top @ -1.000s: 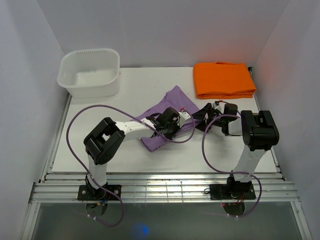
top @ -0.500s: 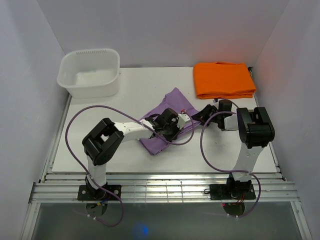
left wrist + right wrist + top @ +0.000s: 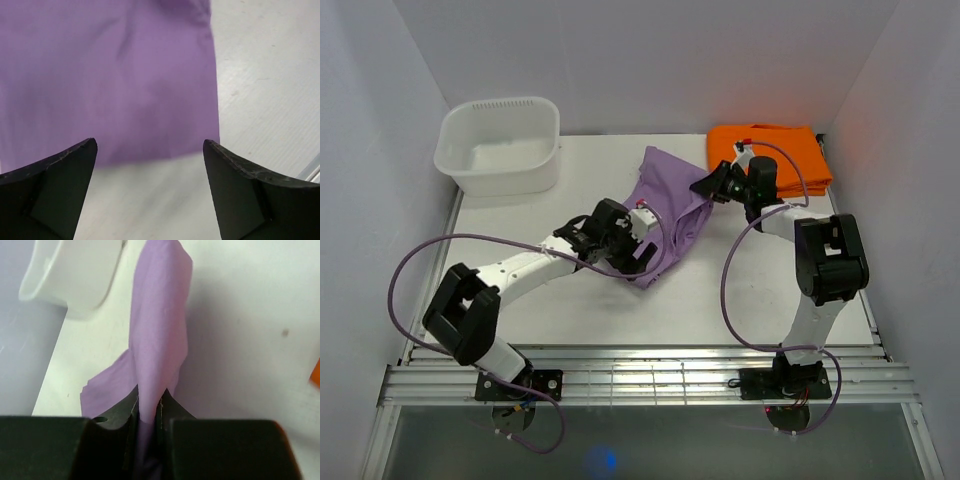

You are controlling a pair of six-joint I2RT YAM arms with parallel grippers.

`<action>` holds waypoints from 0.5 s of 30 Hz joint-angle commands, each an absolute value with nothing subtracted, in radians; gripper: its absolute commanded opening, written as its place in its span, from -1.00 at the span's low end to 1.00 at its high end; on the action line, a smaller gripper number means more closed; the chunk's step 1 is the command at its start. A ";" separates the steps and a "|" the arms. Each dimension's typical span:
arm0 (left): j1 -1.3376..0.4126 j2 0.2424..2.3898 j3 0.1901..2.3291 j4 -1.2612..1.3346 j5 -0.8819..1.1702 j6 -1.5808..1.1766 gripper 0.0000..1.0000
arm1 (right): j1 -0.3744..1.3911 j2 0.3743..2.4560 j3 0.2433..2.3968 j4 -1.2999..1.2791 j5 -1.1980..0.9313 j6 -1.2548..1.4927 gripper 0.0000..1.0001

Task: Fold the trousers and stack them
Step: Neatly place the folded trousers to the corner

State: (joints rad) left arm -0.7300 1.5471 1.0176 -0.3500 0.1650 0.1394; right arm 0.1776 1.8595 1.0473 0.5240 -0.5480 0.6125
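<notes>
Top external view shows the soft light purple cloth trousers (image 3: 672,205) bunched in the middle of the white table (image 3: 520,300). The right gripper (image 3: 710,184) pinches their far right edge. The left gripper (image 3: 150,195), fingers wide and holding nothing, hovers at their near edge.

Trousers (image 3: 672,195) seemingly partly hidden under left end effector (image 3: 149,145)

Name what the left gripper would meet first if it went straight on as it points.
Most likely the trousers, whose near edge lies just ahead of the open left gripper; depth is unclear.
</notes>
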 commanded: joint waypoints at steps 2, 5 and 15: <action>-0.641 1.457 1.052 -0.475 0.137 0.221 0.96 | 0.164 1.928 1.245 0.650 -0.466 0.516 -0.84; -0.595 1.427 1.051 -0.511 0.117 0.256 0.96 | 0.156 1.971 1.319 0.670 -0.439 0.494 -0.84; -0.549 1.374 1.011 -0.538 0.095 0.278 0.96 | 0.069 2.074 1.554 0.690 -0.413 0.485 -0.85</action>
